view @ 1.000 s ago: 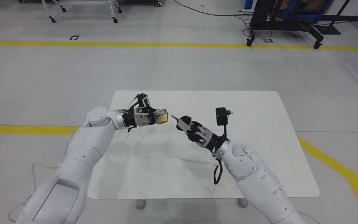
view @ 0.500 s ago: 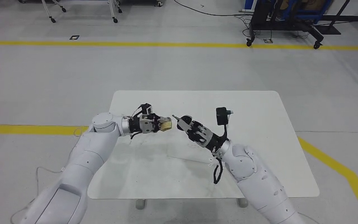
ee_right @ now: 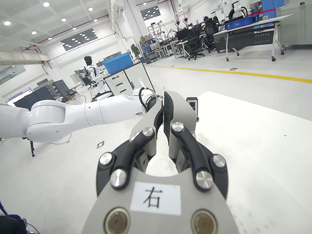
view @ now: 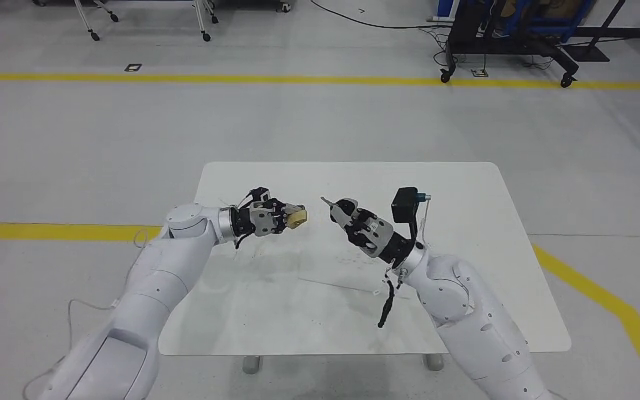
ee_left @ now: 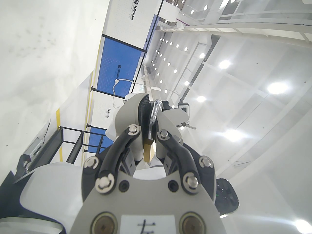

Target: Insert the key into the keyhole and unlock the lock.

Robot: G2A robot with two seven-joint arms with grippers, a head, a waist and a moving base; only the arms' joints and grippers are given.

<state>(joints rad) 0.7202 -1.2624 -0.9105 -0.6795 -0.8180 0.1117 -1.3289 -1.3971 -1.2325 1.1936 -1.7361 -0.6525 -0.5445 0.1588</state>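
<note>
A brass padlock (view: 295,214) with a silver shackle is held above the white table (view: 460,190), my left gripper (view: 287,216) shut on it. In the left wrist view the brass body (ee_left: 148,151) sits low between the fingers and the shackle (ee_left: 155,113) lies up near the tips of the gripper (ee_left: 149,108). My right gripper (view: 340,209) faces it from the right, shut on a thin key (view: 325,201) whose tip points toward the lock across a small gap. In the right wrist view the key (ee_right: 163,90) pokes out past the gripper (ee_right: 163,98), with the left arm (ee_right: 97,113) beyond.
Both grippers hover over the table's middle. The table's far edge (view: 350,164) and near edge (view: 360,352) bound the work area. A black wheeled frame (view: 510,45) stands far back on the floor.
My right gripper has drawn back to the right with the key, widening the gap to the lock. The left gripper has turned and shifted slightly with the padlock.
</note>
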